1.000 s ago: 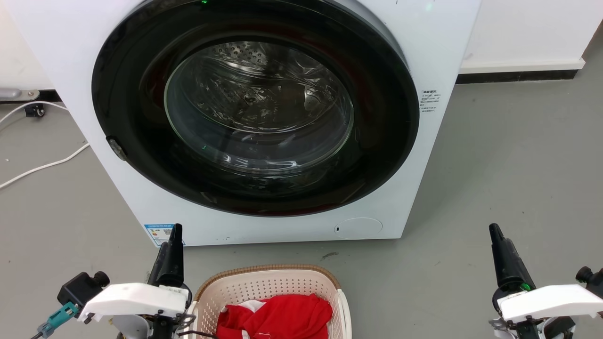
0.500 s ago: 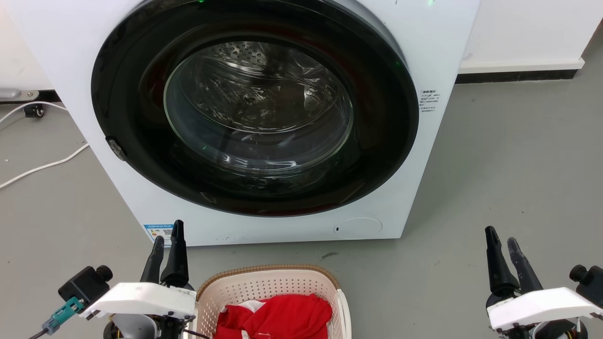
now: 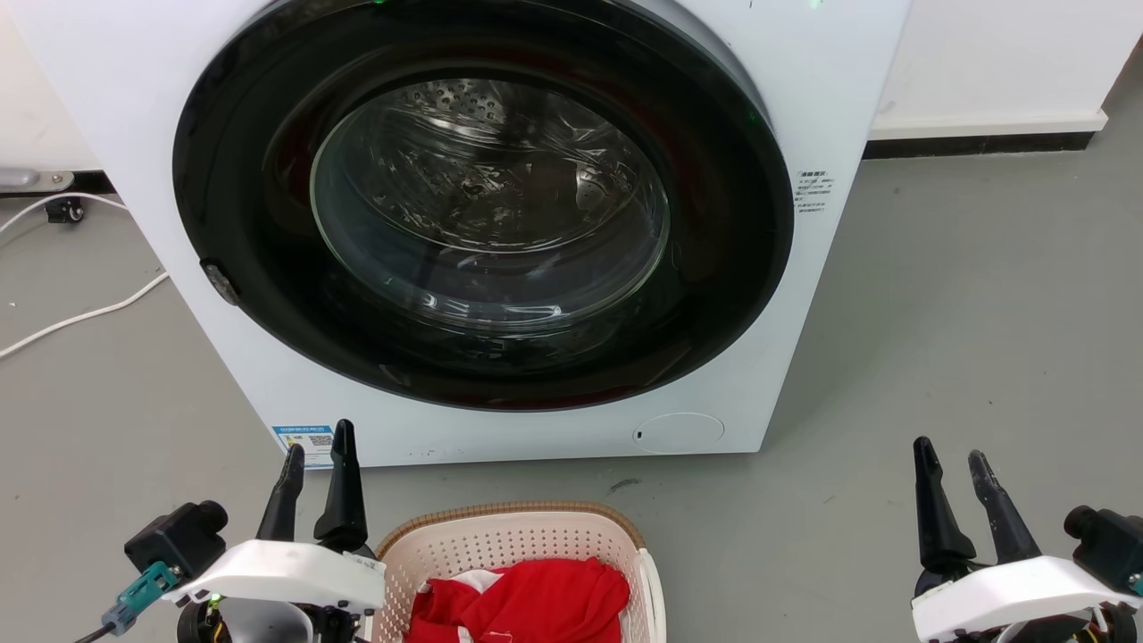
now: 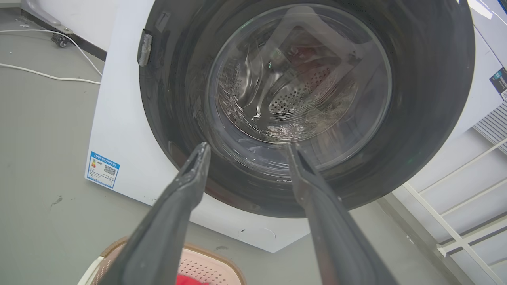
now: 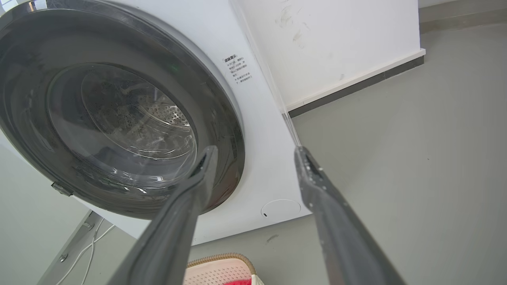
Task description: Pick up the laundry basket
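Head view: we are seeing the laundry basket (image 3: 504, 543) sitting on the grey floor (image 3: 964, 339) at near centre, just in front of the white washer (image 3: 125, 116), with a red garment (image 3: 527, 603) lying inside it. The left gripper (image 3: 319, 440) is hovering just left of the basket rim, fingers parted and holding nothing. The right gripper (image 3: 948, 451) is hanging well off to the right, fingers likewise spread and empty.

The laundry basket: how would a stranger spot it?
Find the big white washing machine. On the grey floor before it sits the laundry basket, small and cream. Only it has punched holes, a tan braided rim and red cloth inside.
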### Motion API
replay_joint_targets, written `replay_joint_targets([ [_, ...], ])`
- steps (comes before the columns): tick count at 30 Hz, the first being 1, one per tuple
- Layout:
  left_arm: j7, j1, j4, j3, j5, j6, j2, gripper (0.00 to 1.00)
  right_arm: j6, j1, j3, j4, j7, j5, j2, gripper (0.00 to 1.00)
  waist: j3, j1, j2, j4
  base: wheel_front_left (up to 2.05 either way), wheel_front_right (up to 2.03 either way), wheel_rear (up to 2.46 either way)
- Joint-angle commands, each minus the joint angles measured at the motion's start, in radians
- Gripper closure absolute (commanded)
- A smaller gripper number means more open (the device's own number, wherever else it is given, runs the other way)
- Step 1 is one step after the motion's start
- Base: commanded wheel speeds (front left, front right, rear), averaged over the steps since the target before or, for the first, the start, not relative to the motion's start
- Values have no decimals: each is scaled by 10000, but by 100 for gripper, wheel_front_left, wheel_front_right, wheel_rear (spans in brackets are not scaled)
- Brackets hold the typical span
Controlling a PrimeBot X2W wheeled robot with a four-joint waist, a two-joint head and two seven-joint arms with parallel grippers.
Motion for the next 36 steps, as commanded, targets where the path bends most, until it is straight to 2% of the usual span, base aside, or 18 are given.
replay_joint_targets([
  [1,-89,21,-150,-13,247,13,41,0,0,42,24,-161,-88,-285,-35,0,2,0,0,0,0,0,0],
  [36,-942,332,-179,-237,3880,207,52,0,-1,542,128,-547,-952,-4023,-42,0,41,0,0,-46,0,0,0],
])
